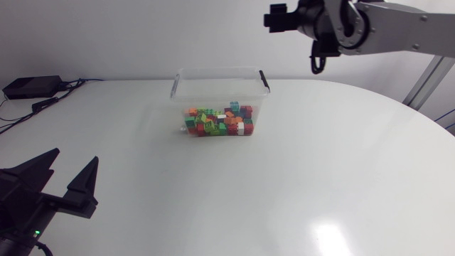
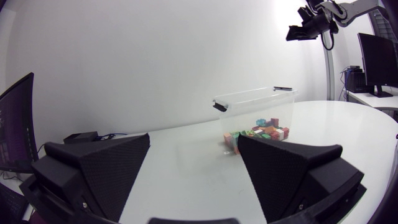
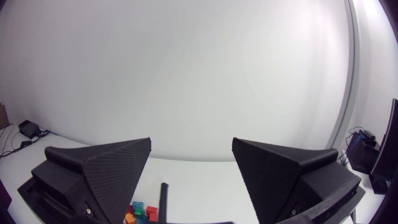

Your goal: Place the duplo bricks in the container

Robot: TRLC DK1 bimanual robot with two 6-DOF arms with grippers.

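- Left wrist view showed the left claw (image 2: 194, 142) spread wide, nothing between its wedge fingers, low over the white table (image 2: 186, 163).
- Ahead of that claw and well apart from it stood the clear container (image 2: 255, 99), open at the top, with black latches at its ends.
- Duplo bricks (image 2: 261, 132) in red, green, orange and teal lay heaped on the container's floor. No loose brick showed on the table between claw and container, nor anywhere in the head view.
- Farther off, the right claw (image 3: 191, 142) hung high above and beyond the container, its fingers wide apart and empty. In its own view a few of the bricks showed below it, near one finger.
- Judged from this, the placing step looked finished or nearly so, since every visible brick was already inside and neither claw carried one.
- The next move probably called for little more than a check for a stray brick hidden from these views. If one turned up, the nearer claw would need to come down over it open, close across its sides and lift it above the container's rim before letting go.
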